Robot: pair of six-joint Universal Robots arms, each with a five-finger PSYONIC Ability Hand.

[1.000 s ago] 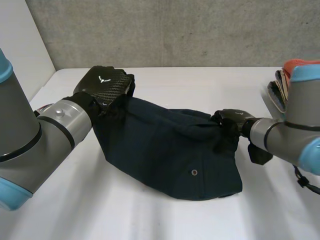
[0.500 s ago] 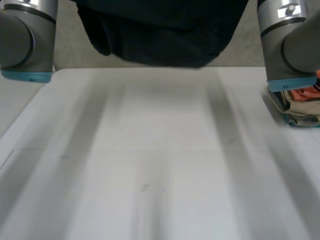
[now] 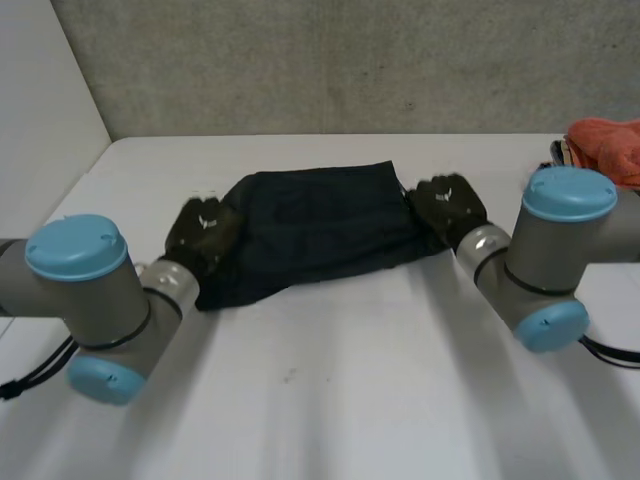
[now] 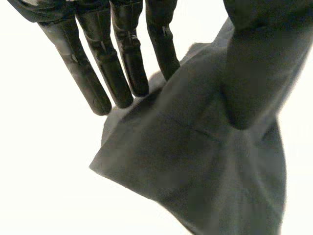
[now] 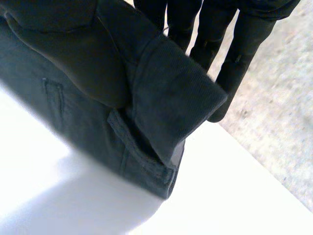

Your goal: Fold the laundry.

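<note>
A: How is the left hand (image 3: 205, 235) set?
B: Straight fingers and thumb pinch the left end of the dark blue garment (image 3: 310, 225).
A: And the right hand (image 3: 450, 205)?
B: It grips the right end, thumb over a folded hem, fingers behind it.
A: Where's the garment?
B: Stretched between them, far middle of the white desk (image 3: 350, 380). A clothes pile (image 3: 605, 145) sits far right.
</note>
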